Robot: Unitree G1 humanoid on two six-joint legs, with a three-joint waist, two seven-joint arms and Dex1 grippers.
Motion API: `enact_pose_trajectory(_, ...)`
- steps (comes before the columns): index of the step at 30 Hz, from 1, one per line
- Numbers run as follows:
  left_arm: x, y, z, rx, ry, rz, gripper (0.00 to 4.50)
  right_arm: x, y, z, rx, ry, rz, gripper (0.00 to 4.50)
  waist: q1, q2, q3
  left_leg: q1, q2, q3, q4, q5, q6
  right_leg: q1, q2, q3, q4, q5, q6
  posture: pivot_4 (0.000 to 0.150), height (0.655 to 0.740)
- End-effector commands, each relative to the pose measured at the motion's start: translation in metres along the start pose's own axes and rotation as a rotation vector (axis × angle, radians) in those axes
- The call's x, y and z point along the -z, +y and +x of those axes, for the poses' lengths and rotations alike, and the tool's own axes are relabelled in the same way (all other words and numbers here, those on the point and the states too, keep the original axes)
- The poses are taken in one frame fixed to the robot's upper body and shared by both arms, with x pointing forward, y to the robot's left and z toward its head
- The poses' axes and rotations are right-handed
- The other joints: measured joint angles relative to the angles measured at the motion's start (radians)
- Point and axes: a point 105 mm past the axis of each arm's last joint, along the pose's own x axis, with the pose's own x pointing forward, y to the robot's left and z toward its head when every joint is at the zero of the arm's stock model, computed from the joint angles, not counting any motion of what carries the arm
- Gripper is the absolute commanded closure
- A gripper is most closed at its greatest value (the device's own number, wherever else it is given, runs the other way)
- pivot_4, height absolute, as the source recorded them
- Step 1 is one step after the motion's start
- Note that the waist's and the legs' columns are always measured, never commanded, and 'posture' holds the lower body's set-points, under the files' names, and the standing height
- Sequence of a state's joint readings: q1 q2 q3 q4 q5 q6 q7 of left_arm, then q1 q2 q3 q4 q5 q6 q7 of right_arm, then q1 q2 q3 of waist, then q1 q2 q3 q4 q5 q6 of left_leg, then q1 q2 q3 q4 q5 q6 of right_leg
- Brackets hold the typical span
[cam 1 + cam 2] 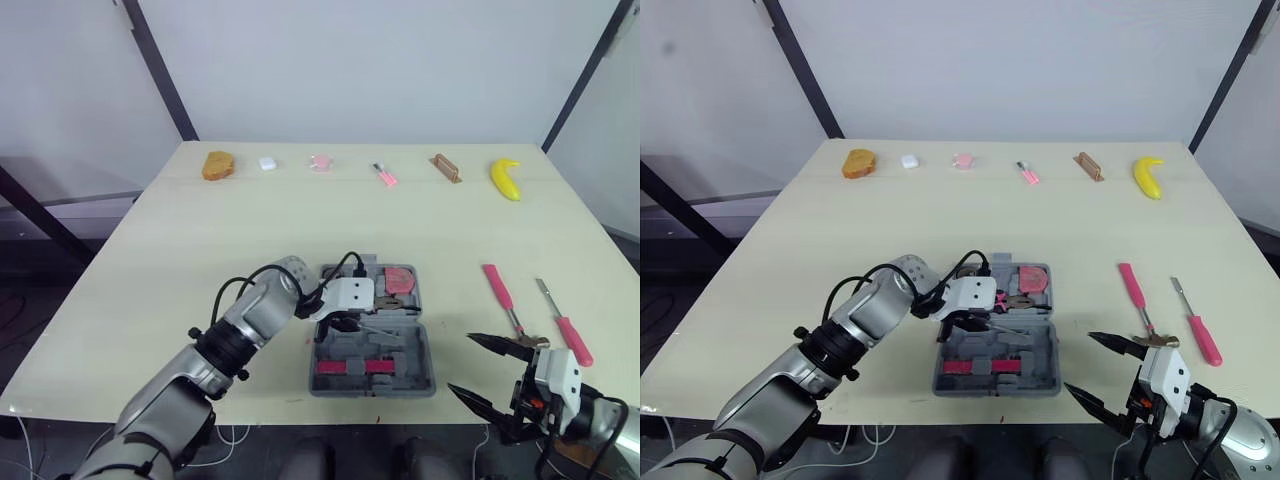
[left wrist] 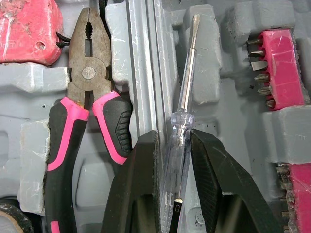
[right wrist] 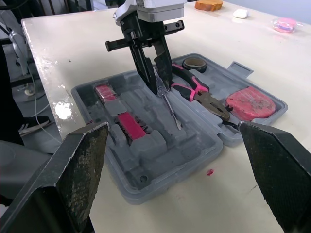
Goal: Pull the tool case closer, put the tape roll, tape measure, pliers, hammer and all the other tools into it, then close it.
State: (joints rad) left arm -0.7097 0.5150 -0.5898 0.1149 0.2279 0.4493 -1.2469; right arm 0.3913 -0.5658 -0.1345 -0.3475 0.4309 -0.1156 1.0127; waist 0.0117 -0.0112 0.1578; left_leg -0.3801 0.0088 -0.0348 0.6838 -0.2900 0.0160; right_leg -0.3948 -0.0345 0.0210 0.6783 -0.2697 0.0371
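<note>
The grey tool case [image 1: 425, 372] lies open near the table's front edge. My left gripper [image 2: 174, 138] is over its middle, part open around a clear-handled screwdriver [image 2: 187, 73] whose tip rests in a moulded slot. Inside the case lie pink-and-black pliers [image 2: 85, 73], a red tape measure [image 3: 250, 103], a black tape roll [image 3: 196, 63] and pink bit holders [image 2: 279, 68]. My right gripper [image 1: 460, 362] hangs open at the front right, apart from the case. Two pink-handled tools [image 1: 498, 287] [image 1: 572, 340] lie on the table right of the case.
Along the table's far edge sit an orange bread-like piece [image 1: 218, 165], a small white item [image 1: 267, 163], a pink item [image 1: 320, 162], a small pink tool [image 1: 385, 176], a brown block [image 1: 446, 168] and a banana [image 1: 506, 179].
</note>
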Motion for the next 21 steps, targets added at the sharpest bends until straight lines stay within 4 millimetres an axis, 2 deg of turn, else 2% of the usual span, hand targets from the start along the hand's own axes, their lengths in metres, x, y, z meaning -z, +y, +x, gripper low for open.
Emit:
enact_pose_trajectory(1, -0.003, 0.000, -0.008, 0.001, -0.006, 0.006, 3.44, -0.006, 0.000, 0.000, -0.001, -0.022, -0.026, 0.00, -0.001, 0.000, 0.000, 0.000, 0.000, 0.000, 0.000, 0.000, 0.000, 0.000, 0.000, 0.000, 0.000, 0.000, 0.000, 0.150, 0.7400)
enact_pose_trajectory(8, -0.001, -0.004, -0.012, 0.005, -0.021, -0.035, 3.44, -0.006, 0.000, 0.001, -0.005, -0.024, -0.023, 0.00, -0.001, 0.000, 0.000, 0.000, 0.000, 0.000, 0.000, 0.000, 0.000, 0.000, 0.000, 0.000, 0.000, 0.000, 0.000, 0.150, 0.7400)
enact_pose_trajectory(21, -0.009, -0.005, -0.019, -0.024, -0.096, -0.123, 3.44, -0.005, 0.001, 0.002, -0.019, -0.018, -0.022, 0.00, -0.001, 0.000, 0.000, 0.000, 0.000, 0.000, 0.000, 0.000, 0.000, 0.000, 0.000, 0.000, 0.000, 0.000, 0.000, 0.150, 0.7400)
